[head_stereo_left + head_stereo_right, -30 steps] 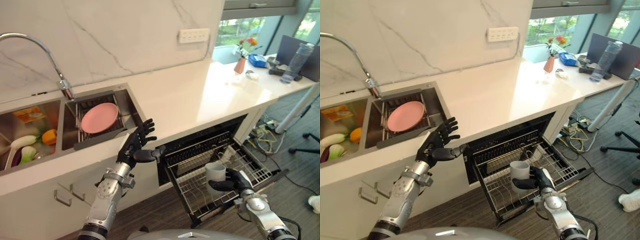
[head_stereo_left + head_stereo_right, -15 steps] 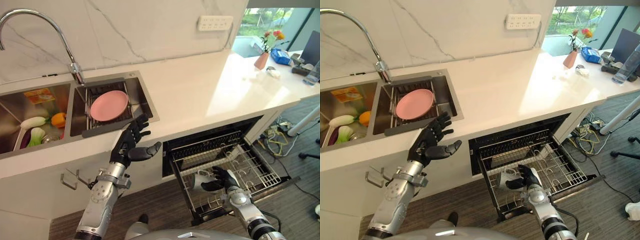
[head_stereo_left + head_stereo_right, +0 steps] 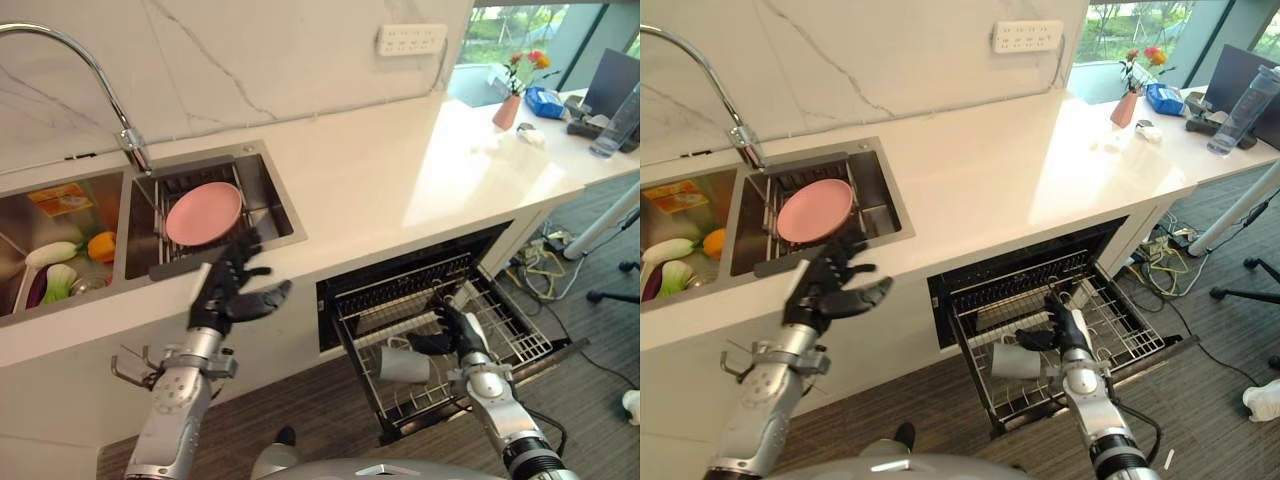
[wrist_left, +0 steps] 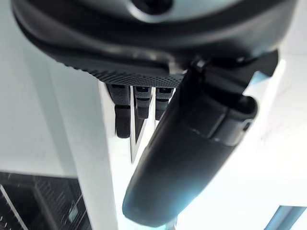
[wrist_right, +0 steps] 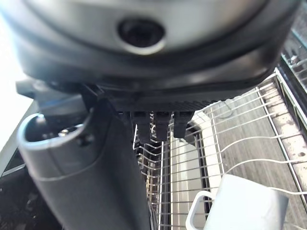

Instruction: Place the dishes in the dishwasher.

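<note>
White surface overhead, we note the mug (image 3: 403,364) lying sideways on the pulled-out dishwasher rack (image 3: 500,335) beside the open, empty right hand (image 3: 452,331); it may roll, while the open left hand (image 3: 232,290) could knock the pink plate (image 3: 203,212).

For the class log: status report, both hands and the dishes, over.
Right robot hand open above rack. Mug on its side in rack. Left robot hand open by sink. Pink plate in sink.
</note>
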Tool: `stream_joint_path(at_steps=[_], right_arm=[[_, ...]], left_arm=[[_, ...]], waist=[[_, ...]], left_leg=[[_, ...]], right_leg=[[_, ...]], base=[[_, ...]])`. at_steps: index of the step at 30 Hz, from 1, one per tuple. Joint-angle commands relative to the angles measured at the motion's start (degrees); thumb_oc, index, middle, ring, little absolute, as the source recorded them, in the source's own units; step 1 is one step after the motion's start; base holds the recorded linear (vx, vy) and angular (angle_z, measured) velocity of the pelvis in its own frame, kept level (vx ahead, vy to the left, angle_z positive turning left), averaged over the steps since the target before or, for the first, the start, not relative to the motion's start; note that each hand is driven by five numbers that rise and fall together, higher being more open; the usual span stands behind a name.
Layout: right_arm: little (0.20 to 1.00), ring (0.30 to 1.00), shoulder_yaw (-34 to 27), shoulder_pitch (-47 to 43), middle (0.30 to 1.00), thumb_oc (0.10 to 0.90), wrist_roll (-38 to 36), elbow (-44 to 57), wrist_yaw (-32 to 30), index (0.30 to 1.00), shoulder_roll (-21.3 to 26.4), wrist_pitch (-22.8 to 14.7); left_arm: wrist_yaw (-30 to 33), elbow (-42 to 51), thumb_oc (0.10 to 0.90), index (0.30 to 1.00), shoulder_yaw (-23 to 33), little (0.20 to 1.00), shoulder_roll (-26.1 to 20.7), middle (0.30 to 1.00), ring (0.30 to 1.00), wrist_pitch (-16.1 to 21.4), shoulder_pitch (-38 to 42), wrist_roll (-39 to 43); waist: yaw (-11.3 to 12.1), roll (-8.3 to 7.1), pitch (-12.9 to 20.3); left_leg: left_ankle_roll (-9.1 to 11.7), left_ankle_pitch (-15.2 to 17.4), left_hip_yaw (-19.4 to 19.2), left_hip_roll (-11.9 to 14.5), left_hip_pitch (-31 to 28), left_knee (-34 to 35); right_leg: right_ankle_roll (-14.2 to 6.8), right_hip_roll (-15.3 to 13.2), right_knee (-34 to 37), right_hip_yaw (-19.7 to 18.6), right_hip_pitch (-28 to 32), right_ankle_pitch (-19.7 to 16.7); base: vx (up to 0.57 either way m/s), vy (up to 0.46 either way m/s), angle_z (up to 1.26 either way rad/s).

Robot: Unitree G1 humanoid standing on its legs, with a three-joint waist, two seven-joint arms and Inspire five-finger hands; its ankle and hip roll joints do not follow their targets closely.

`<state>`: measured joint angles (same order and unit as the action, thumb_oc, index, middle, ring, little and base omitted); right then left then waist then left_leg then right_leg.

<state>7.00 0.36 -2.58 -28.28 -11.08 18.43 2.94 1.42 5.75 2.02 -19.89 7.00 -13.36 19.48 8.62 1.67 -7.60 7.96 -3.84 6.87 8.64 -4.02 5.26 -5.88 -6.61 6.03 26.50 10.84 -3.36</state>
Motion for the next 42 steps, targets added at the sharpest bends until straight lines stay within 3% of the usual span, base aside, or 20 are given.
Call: stream_joint_path(at_steps=[1,3,4,5,10,12,14,16,19,20,21,22,23,26,27,28,30,33,36,42], right_arm=[[0.900,0.900,-3.5,-3.1,0.900,0.800,-3.1,5.6,-2.0,0.900,3.1,-6.5],[0.900,0.900,-3.9,-3.2,0.900,0.800,-3.7,6.5,-2.2,0.900,3.3,-6.7],[0.900,0.900,-6.2,-2.9,0.900,0.800,-4.9,7.6,-4.2,0.900,4.3,-7.5],[0.900,0.900,-6.8,-2.7,0.900,0.800,-5.1,7.6,-5.0,0.900,4.4,-7.6],[0.900,0.900,-8.8,-2.6,0.900,0.800,-5.3,5.9,-6.9,0.900,5.0,-7.3],[0.900,0.900,-9.8,-1.9,0.900,0.800,-5.6,4.6,-7.2,0.900,5.1,-7.1],[0.900,0.900,-10.8,-1.5,0.900,0.800,-5.7,3.0,-7.5,0.900,4.8,-6.8],[0.900,0.900,-11.0,-1.1,0.900,0.800,-5.9,2.7,-7.4,0.900,4.5,-6.6],[0.900,0.900,-14.5,-0.4,0.900,0.800,-7.5,2.3,-7.0,0.900,3.6,-6.1],[0.900,0.900,-14.6,-0.3,0.900,0.800,-7.6,2.4,-7.0,0.900,3.7,-6.0],[0.900,0.900,-16.9,0.1,0.900,0.800,-9.0,2.2,-7.2,0.900,3.6,-5.9],[0.900,0.900,-16.9,0.1,0.900,0.800,-9.1,2.2,-7.1,0.900,3.7,-5.9],[0.900,0.900,-18.2,-0.7,0.900,0.800,-9.5,2.1,-6.9,0.900,3.5,-5.6],[0.900,0.900,-20.0,-1.2,0.900,0.800,-11.1,2.2,-6.8,0.900,1.7,-5.5],[0.900,0.900,-20.2,-1.9,0.900,0.800,-11.7,1.5,-6.8,0.900,1.4,-5.6],[0.900,0.900,-20.0,-3.4,0.900,0.800,-12.7,1.5,-7.1,0.900,1.3,-5.8],[0.900,0.900,-20.0,-4.0,0.900,0.800,-13.2,1.6,-7.4,0.900,1.4,-5.9],[0.900,0.900,-18.6,-4.5,0.900,0.800,-13.2,0.8,-7.5,0.900,1.5,-5.5],[0.900,0.900,-17.2,-5.3,0.900,0.800,-13.1,0.1,-8.0,0.900,1.8,-6.1],[0.900,0.900,-16.3,-2.7,0.900,0.800,-12.2,1.7,-7.1,0.900,1.4,-6.5]], left_arm=[[6.6,3.0,0.800,0.900,8.9,0.900,-5.6,0.900,0.900,5.1,0.4,-0.4],[6.8,4.2,0.800,0.900,10.0,0.900,-5.5,0.900,0.900,5.4,0.4,0.1],[7.5,5.9,0.800,0.900,10.3,0.900,-4.3,0.900,0.900,6.3,1.7,0.6],[7.5,6.8,0.800,0.900,10.3,0.900,-3.5,0.900,0.900,6.7,1.5,0.9],[7.3,8.1,0.800,0.900,9.9,0.900,-2.2,0.900,0.900,7.1,0.2,0.5],[6.6,8.7,0.800,0.900,10.0,0.900,-2.4,0.900,0.900,6.7,-1.2,0.3],[6.2,9.3,0.800,0.900,12.0,0.900,-1.4,0.900,0.900,6.3,-3.5,0.9],[6.0,9.0,0.800,0.900,12.6,0.900,-0.8,0.900,0.900,5.9,-4.5,1.4],[3.8,3.0,0.800,0.900,11.0,0.900,0.2,0.900,0.900,3.8,-6.6,1.7],[3.8,2.8,0.800,0.900,11.0,0.900,0.2,0.900,0.900,3.9,-6.6,1.7],[1.3,-2.7,0.800,0.900,7.6,0.900,0.7,0.900,0.900,1.4,-8.1,1.0],[1.2,-3.2,0.800,0.900,7.4,0.900,0.7,0.900,0.900,1.5,-7.8,1.0],[-0.3,-9.8,0.800,0.900,5.1,0.900,-0.6,0.900,0.900,-0.1,-8.8,-1.1],[-2.0,-19.0,0.800,0.900,2.5,0.900,-1.6,0.900,0.900,-2.0,-8.5,-3.2],[-2.4,-25.4,0.800,0.900,0.4,0.900,-1.9,0.900,0.900,-3.4,-7.7,-3.5],[-2.1,-33.3,0.800,0.900,-1.3,0.900,-1.2,0.900,0.900,-5.0,-6.8,-4.0],[-2.0,-39.8,0.800,0.900,-1.9,0.900,0.0,0.900,0.900,-6.2,-5.5,-3.7],[-2.1,-55.6,0.800,0.900,-2.7,0.900,3.5,0.900,0.900,-8.6,-3.8,-6.0],[0.3,-74.8,0.800,0.900,-1.2,0.900,6.6,0.900,0.900,-8.6,1.4,-9.7],[2.1,-82.8,0.800,0.900,3.5,0.900,8.2,0.900,0.900,-8.9,2.7,-11.9]], waist=[[1.8,1.55,-0.1],[2.0,2.21,-0.9],[2.7,4.39,-3.9],[3.4,5.19,-4.2],[3.3,6.26,-4.8],[2.3,5.68,-4.3],[1.6,4.68,-3.7],[1.1,4.30,-3.5],[-2.1,3.10,-2.4],[-2.1,3.08,-2.2],[-3.6,3.00,-1.6],[-3.5,2.96,-1.4],[-3.9,2.22,-1.6],[-3.8,0.63,-2.5],[-4.7,0.16,-3.1],[-6.5,-0.69,-4.2],[-6.6,-1.10,-4.4],[-6.8,-1.39,-3.7],[-8.2,-1.93,-3.1],[-8.9,-2.19,-0.4]], left_leg=[[1.2,-0.9,-2.1,1.3,1.5,-1.1],[2.0,-2.1,-1.5,1.5,3.0,-2.2],[4.8,-9.0,-5.1,2.9,10.2,-4.5],[5.1,-11.6,-6.7,3.7,11.6,-3.0],[5.4,-13.6,-9.6,6.3,13.6,-3.1],[5.5,-10.5,-9.8,7.4,11.0,-6.6],[4.7,-5.1,-9.8,8.9,5.6,-11.6],[4.6,-2.5,-9.7,9.7,2.9,-13.1],[5.7,1.6,-13.3,13.5,-4.0,-12.6],[5.7,1.6,-13.4,13.4,-4.2,-12.3],[4.9,6.5,-16.4,12.1,-5.7,-7.3],[4.6,6.6,-16.6,11.7,-5.9,-7.0],[3.1,9.4,-16.1,8.3,-5.4,-6.1],[0.9,11.6,-16.1,5.3,-4.7,-7.5],[0.2,11.9,-15.8,4.6,-4.4,-7.7],[-2.0,11.2,-15.2,2.3,-3.6,-8.0],[-2.9,10.8,-15.4,1.4,-3.3,-8.0],[-4.8,10.9,-17.1,-0.6,-3.6,-7.7],[-5.6,11.7,-18.2,-1.9,-4.9,-7.4],[-4.9,12.8,-20.6,-1.5,-8.6,-6.2]], right_leg=[[-0.8,-1.6,-1.0,-1.9,0.4,6.8],[-0.5,-1.3,-1.0,-1.8,0.2,7.1],[-0.1,-1.8,-1.0,2.0,0.5,8.0],[-0.1,-2.0,-1.0,3.6,0.6,8.4],[-0.3,-3.6,-1.0,8.2,1.4,8.0],[-0.2,-4.3,-1.0,8.5,1.4,8.4],[-0.2,-6.2,-1.2,9.5,-0.7,6.1],[-0.6,-7.1,-1.4,10.3,-1.3,4.9],[-3.3,-12.6,-2.2,14.0,-4.4,-0.4],[-3.5,-12.7,-2.1,14.0,-4.4,-0.6],[-6.0,-15.6,-2.8,14.9,-6.3,-3.8],[-6.3,-15.9,-2.9,14.8,-6.5,-4.0],[-8.1,-18.7,-3.8,13.4,-7.8,-7.4],[-8.7,-21.2,-6.4,9.3,-10.0,-8.2],[-8.8,-20.6,-7.8,4.8,-11.7,-8.0],[-7.8,-18.0,-11.5,-4.2,-15.7,-7.0],[-7.1,-15.9,-12.2,-6.1,-16.5,-4.9],[-5.2,-12.4,-11.7,-1.3,-13.8,-1.4],[-4.8,-9.9,-9.8,-4.6,-14.2,-1.9],[-4.6,-7.7,-2.1,-5.0,-11.3,-4.6]], base=[[-0.14,-0.155,0.00],[-0.21,-0.079,0.04],[-0.31,-0.048,0.39],[-0.36,-0.058,1.00],[-0.18,-0.023,1.21],[-0.27,0.042,0.81],[-0.36,0.145,0.79],[-0.19,0.127,0.36],[-0.37,0.431,0.50],[-0.28,0.494,1.72],[-0.16,0.362,1.57],[-0.22,0.640,1.19],[-0.05,0.324,0.07],[-0.13,0.386,0.13],[-0.18,0.333,0.15],[-0.17,0.324,0.15],[-0.13,0.254,0.20],[-0.07,0.211,0.00],[0.04,0.087,-0.53],[0.12,-0.015,-0.28]])
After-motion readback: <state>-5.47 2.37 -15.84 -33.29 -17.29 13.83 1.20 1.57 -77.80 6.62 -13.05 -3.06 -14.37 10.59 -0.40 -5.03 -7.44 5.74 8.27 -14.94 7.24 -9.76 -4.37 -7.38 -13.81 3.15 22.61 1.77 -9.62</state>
